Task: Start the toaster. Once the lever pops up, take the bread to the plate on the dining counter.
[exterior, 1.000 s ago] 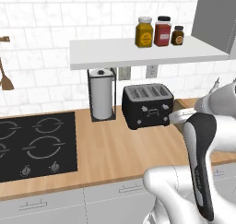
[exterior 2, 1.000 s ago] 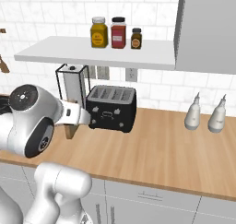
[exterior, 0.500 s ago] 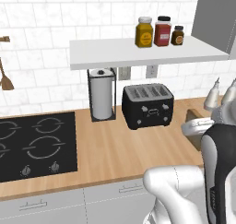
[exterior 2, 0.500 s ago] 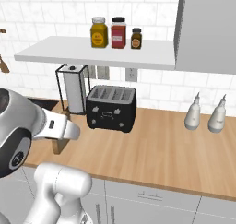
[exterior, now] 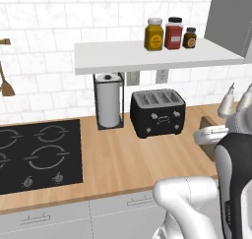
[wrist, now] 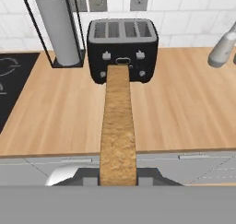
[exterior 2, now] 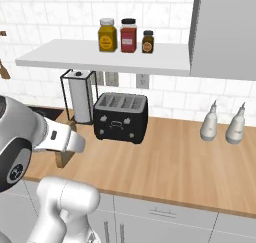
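Note:
The black four-slot toaster (exterior: 157, 112) (exterior 2: 121, 118) (wrist: 122, 50) stands at the back of the wood worktop, and its slots look empty from above. My gripper (wrist: 118, 174) (exterior: 211, 134) (exterior 2: 65, 146) is shut on the bread (wrist: 118, 126), a tan slice seen edge-on in the hand view and reaching toward the toaster's front. In the base views the bread (exterior: 208, 123) (exterior 2: 62, 158) pokes out from under the white hand, well in front of the toaster and near the worktop's front edge. The plate and the dining counter are out of view.
A paper-towel roll in a black wire holder (exterior: 109, 105) (wrist: 60, 29) stands left of the toaster. The black hob (exterior: 34, 154) lies further left. Two white bottles (exterior 2: 222, 124) stand at the right. A white shelf with three jars (exterior: 170, 34) hangs above the toaster.
The arm has drawn back from the toaster toward the worktop's front edge, carrying the bread with it. The toaster and the other things have not moved.

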Motion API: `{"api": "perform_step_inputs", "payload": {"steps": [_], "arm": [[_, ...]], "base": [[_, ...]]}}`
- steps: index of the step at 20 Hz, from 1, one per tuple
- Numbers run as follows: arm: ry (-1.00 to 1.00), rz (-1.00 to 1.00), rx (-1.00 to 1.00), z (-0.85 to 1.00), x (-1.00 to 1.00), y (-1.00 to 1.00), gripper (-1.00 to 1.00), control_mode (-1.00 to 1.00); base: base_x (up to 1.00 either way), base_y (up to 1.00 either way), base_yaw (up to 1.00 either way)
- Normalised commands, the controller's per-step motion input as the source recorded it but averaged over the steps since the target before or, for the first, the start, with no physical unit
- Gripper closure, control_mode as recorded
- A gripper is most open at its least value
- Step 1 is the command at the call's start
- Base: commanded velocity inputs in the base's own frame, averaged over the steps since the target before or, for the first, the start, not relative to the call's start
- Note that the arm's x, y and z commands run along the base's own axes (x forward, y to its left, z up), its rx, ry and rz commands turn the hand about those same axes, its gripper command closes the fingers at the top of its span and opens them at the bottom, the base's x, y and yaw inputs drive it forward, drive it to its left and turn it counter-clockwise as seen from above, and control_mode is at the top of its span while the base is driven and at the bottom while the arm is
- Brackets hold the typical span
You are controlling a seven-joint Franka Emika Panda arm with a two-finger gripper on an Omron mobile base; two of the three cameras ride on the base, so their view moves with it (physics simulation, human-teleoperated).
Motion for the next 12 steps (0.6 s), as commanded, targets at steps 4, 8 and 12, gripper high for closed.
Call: {"api": "perform_step_inputs", "payload": {"steps": [4, 8, 12], "arm": [[0.0, 0.0, 0.0, 0.0, -0.01, 0.0, 1.0, 1.0], [0.0, 0.0, 0.0, 0.0, 0.0, 0.0, 1.0, 1.0], [0.0, 0.0, 0.0, 0.0, 0.0, 0.0, 1.0, 1.0]], "base": [[-0.33, 0.0, 0.01], [-0.98, 0.66, 0.41], [-0.37, 0.67, 0.92]]}}
